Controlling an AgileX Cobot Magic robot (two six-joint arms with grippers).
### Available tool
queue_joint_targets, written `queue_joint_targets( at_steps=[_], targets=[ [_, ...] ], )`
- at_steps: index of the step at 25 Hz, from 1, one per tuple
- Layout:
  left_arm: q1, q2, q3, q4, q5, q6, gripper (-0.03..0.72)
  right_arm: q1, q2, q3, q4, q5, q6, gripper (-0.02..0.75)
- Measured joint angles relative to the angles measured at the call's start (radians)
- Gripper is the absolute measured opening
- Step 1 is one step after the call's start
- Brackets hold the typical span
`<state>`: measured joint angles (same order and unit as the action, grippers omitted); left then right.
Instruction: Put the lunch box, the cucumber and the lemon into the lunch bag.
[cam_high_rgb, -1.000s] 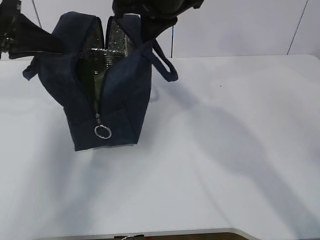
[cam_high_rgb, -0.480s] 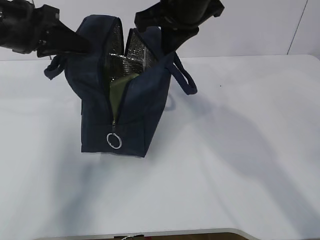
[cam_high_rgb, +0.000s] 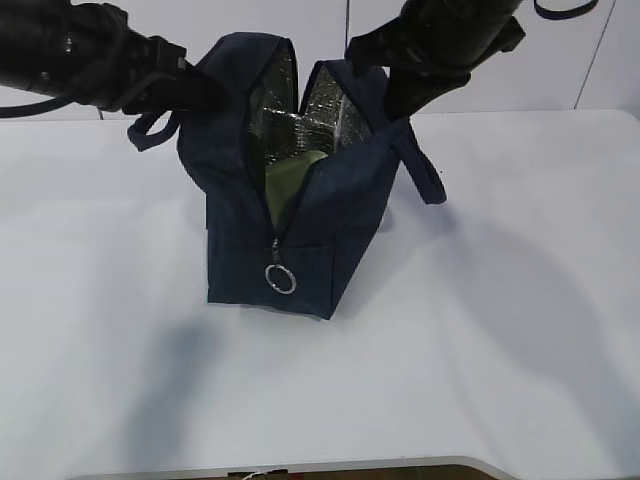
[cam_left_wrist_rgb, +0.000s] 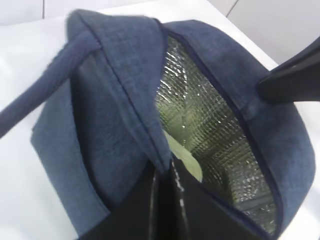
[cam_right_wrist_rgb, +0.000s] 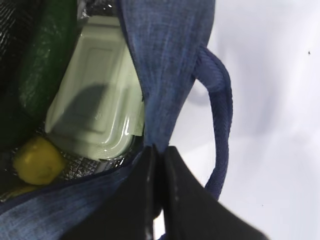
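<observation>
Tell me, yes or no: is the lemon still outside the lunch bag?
No. In the right wrist view the lemon lies inside the lunch bag, beside the lunch box and the cucumber.

Even, cool light falls from above on the white tabletop (cam_high_rgb: 480, 330), which carries soft grey shadows of the arms toward its near left and right edges, while the lunch bag (cam_high_rgb: 240, 220) reads almost black with little fabric detail. In the left wrist view the silver lining (cam_left_wrist_rgb: 210, 130) glints in speckled highlights and the near dark parts at the bottom are blurred. The right wrist view is soft throughout, the lunch box (cam_right_wrist_rgb: 97, 100) lid showing a shadow and faint sheen.
</observation>
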<state>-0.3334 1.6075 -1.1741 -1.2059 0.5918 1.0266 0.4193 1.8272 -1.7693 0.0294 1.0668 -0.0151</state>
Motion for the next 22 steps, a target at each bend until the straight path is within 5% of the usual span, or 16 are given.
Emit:
queue_joint_targets(
  at_steps=[22],
  targets=[
    [-0.162, 0.056, 0.0, 0.066, -0.238, 0.079, -0.015, -0.017, -0.008, 0.095, 0.068, -0.179, -0.176, 0.008]
  ],
)
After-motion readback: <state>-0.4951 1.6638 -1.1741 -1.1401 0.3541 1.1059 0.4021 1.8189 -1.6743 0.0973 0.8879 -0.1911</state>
